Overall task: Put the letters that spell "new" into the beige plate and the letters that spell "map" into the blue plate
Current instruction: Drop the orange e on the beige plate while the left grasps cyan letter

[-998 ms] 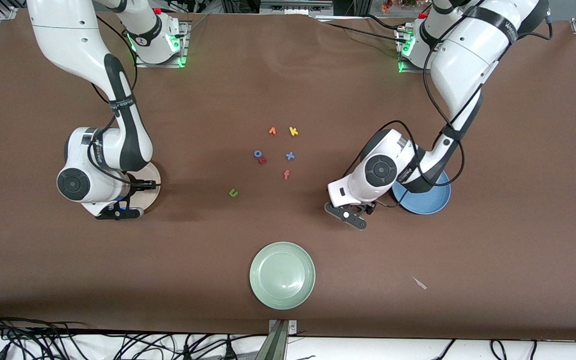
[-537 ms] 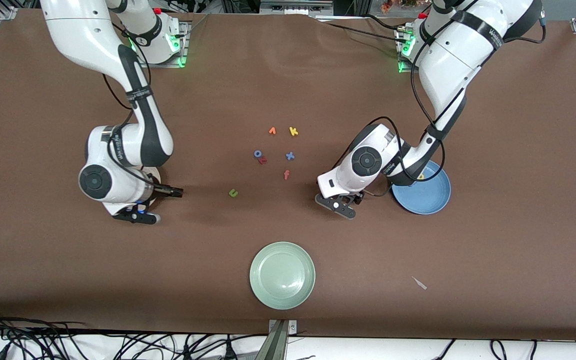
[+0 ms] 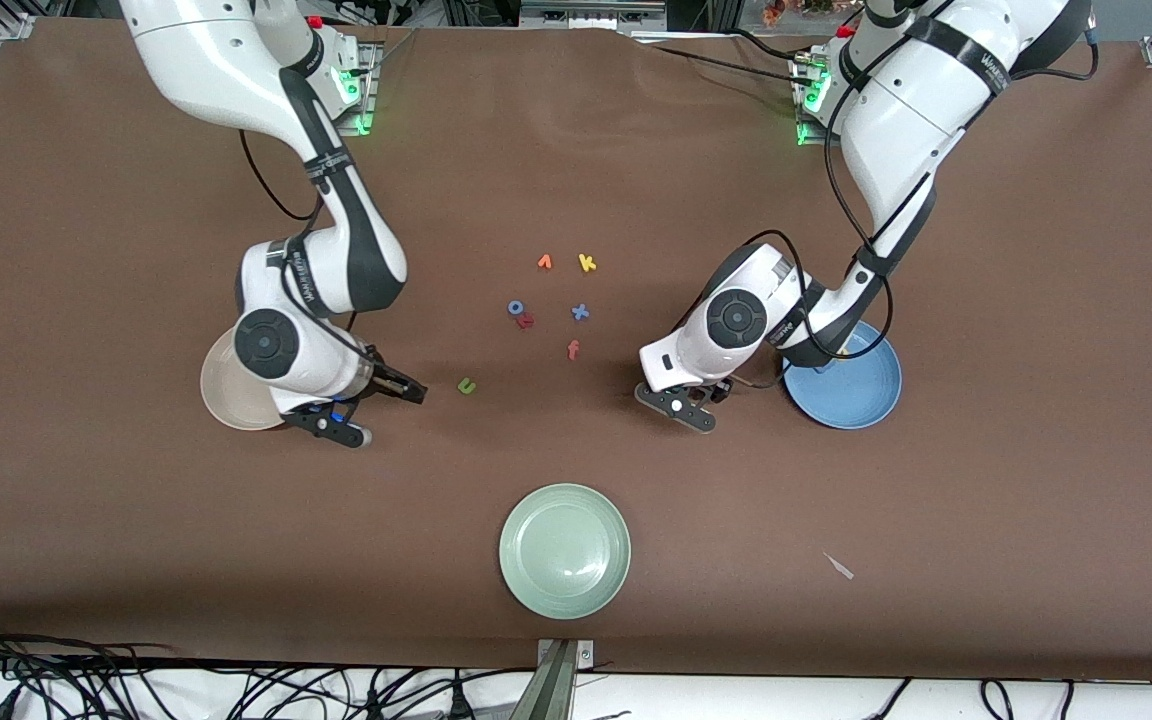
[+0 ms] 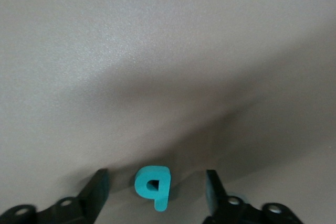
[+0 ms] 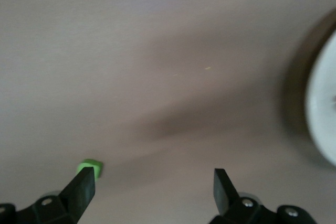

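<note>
The teal p (image 4: 153, 186) lies flat on the brown table between the fingers of my left gripper (image 4: 155, 190), which is open with a gap on each side. In the front view that gripper (image 3: 698, 402) is low beside the blue plate (image 3: 861, 395) and hides the p. My right gripper (image 3: 373, 410) is open and holds nothing, between the beige plate (image 3: 221, 390) and the green n (image 3: 467, 385). The n (image 5: 90, 165) shows just past one fingertip (image 5: 81, 187). The arm covers part of the beige plate (image 5: 325, 108).
Loose letters lie mid-table: an orange one (image 3: 544, 262), yellow k (image 3: 587, 263), a blue round one (image 3: 515, 308), a red one (image 3: 526, 321), blue x (image 3: 580, 312), orange f (image 3: 573, 349). The pale green plate (image 3: 564, 550) is nearest the camera, and a small scrap (image 3: 839, 566) lies toward the left arm's end.
My right arm has swung from over the beige plate toward the green n, uncovering part of the plate. My left gripper has shifted a little away from the blue plate.
</note>
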